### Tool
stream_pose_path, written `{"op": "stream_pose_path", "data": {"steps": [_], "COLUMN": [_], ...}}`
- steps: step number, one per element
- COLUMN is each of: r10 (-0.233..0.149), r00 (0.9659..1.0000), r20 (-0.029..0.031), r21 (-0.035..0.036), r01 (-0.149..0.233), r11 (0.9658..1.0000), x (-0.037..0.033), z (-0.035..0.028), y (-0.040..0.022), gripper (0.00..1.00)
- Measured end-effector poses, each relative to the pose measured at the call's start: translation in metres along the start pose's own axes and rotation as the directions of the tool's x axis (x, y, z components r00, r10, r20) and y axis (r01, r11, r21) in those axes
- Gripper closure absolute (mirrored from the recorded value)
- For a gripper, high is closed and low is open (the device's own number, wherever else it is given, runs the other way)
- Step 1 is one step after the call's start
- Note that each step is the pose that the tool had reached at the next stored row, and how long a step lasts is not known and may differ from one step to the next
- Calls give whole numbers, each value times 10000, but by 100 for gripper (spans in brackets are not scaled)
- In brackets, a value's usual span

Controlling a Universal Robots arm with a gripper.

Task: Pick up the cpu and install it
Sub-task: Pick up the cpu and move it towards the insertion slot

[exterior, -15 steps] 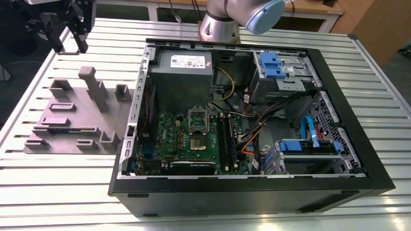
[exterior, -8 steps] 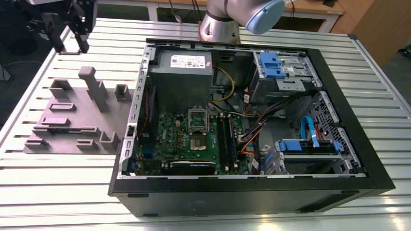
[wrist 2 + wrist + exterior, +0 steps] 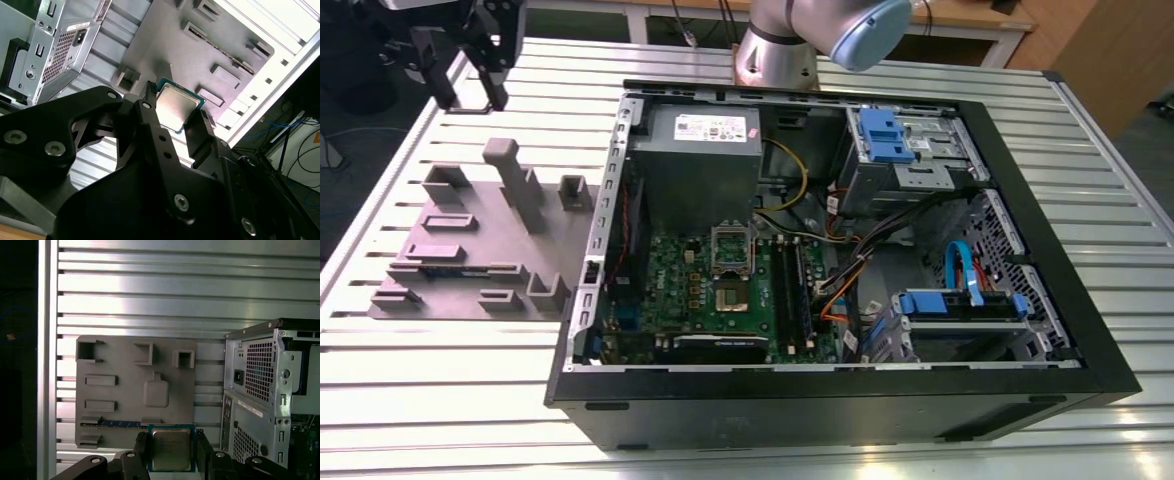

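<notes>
Between the black fingers (image 3: 155, 130) of the gripper (image 3: 175, 114), the cpu (image 3: 176, 106) is clamped by two opposite edges, with its silvery top facing both wrist cameras. Behind it, in both wrist views, a grey tray (image 3: 125, 390) with raised pockets is seen lying on the slatted table (image 3: 150, 295), and the rear of the open case (image 3: 255, 390) stands just beside the tray. At the upper left of the exterior view the gripper is seen above the table, well apart from the motherboard (image 3: 674, 290), which lies inside the case at the middle of the frame.
</notes>
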State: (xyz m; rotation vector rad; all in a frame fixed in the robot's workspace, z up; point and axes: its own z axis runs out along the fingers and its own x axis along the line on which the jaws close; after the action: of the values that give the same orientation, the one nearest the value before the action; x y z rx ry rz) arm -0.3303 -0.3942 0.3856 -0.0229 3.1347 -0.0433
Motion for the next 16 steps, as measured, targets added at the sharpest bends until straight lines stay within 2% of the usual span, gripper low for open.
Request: {"op": "stream_pose_path", "data": {"steps": [16], "r10": [-1], "r00": [10000], "r20": [1], "r21": [0], "r01": [1], "r11": [10000], "x": [-41], "z": [0], "y": [-1], "gripper": [53]}}
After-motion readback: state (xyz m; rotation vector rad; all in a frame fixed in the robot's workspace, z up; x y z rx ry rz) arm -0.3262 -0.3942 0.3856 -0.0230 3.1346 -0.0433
